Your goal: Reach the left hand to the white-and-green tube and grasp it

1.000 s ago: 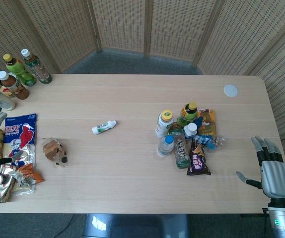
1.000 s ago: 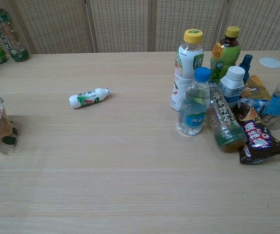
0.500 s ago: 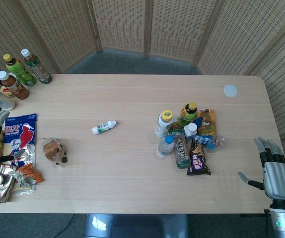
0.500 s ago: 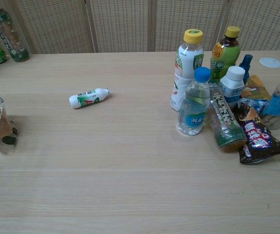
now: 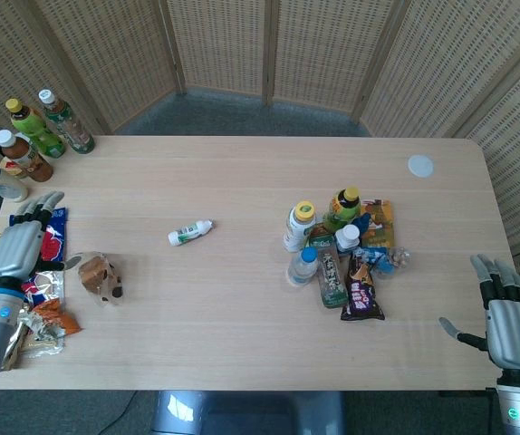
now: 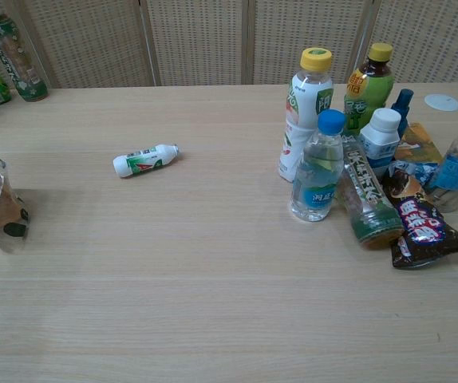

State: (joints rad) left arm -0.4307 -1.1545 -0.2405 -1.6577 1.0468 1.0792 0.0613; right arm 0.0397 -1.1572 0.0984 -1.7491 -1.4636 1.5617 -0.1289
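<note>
The reach has barely begun: the left hand (image 5: 17, 243) hovers with fingers spread and empty over the snack packets (image 5: 26, 272) at the table's (image 5: 242, 344) left edge, well apart from the tube (image 5: 190, 233), which lies untouched left of the bottle cluster (image 5: 323, 245).

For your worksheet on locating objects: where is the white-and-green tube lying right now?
In the head view, the white-and-green tube lies alone on the table's left half, between the brown wrapped snack and the bottle cluster.
</note>
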